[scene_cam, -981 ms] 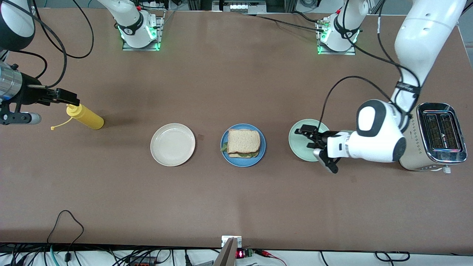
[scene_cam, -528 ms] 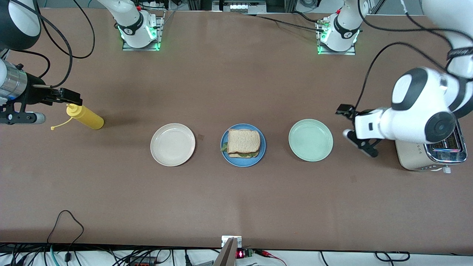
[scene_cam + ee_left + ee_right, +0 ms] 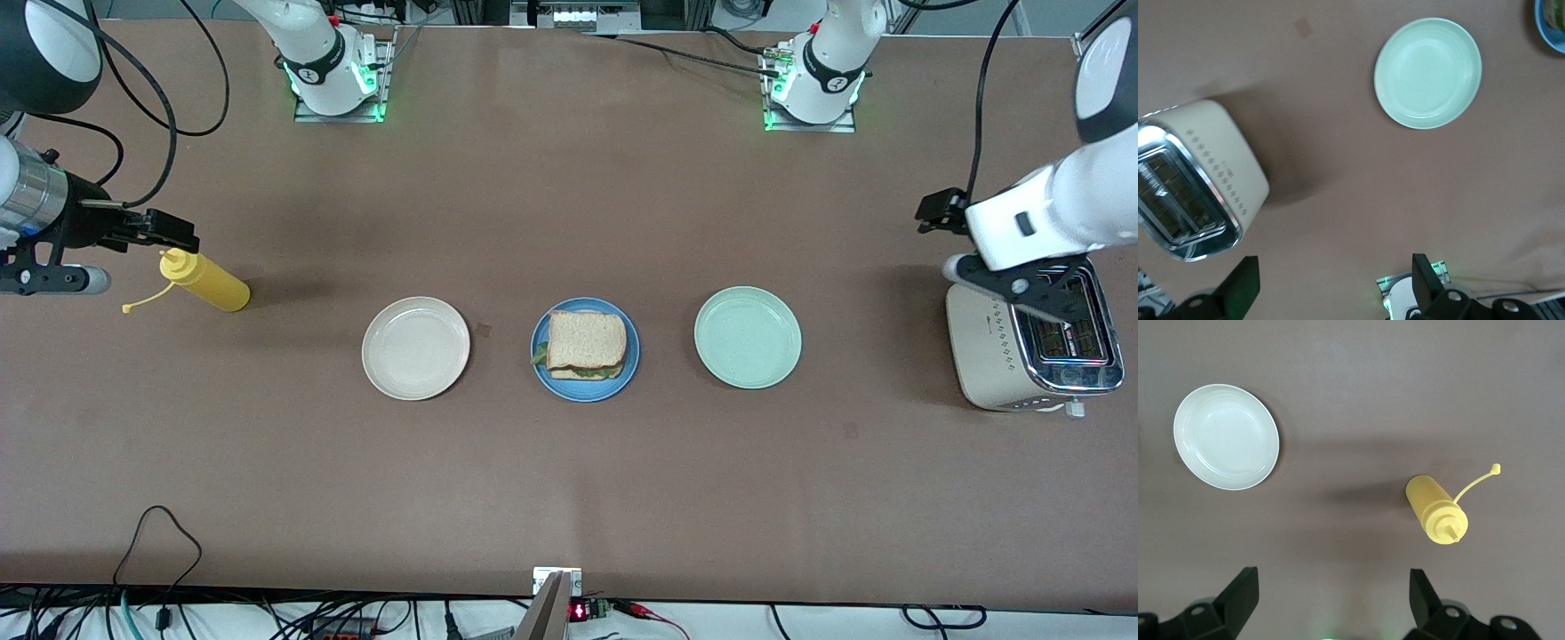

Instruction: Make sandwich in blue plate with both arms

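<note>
The sandwich [image 3: 585, 340], toast on top with green lettuce showing at its edges, lies on the blue plate [image 3: 625, 373] in the middle of the table. My left gripper [image 3: 944, 240] hangs open and empty in the air at the left arm's end of the table, over the table surface just beside the toaster. In the left wrist view the left gripper [image 3: 1335, 267] has only bare table between its fingers, and a sliver of the blue plate [image 3: 1553, 25] shows at the picture's corner. My right gripper [image 3: 167, 233] is open and empty above the yellow bottle's nozzle; the right gripper [image 3: 1331, 581] has nothing between its fingers.
A cream plate [image 3: 415, 348] lies beside the blue plate toward the right arm's end, a pale green plate [image 3: 747, 337] toward the left arm's end. A cream toaster [image 3: 987, 356] stands at the left arm's end. A yellow squeeze bottle [image 3: 209, 282] stands at the right arm's end.
My left arm has drawn back from over the pale green plate and risen toward the toaster end. The right arm has barely shifted. The sandwich and plates have not moved.
</note>
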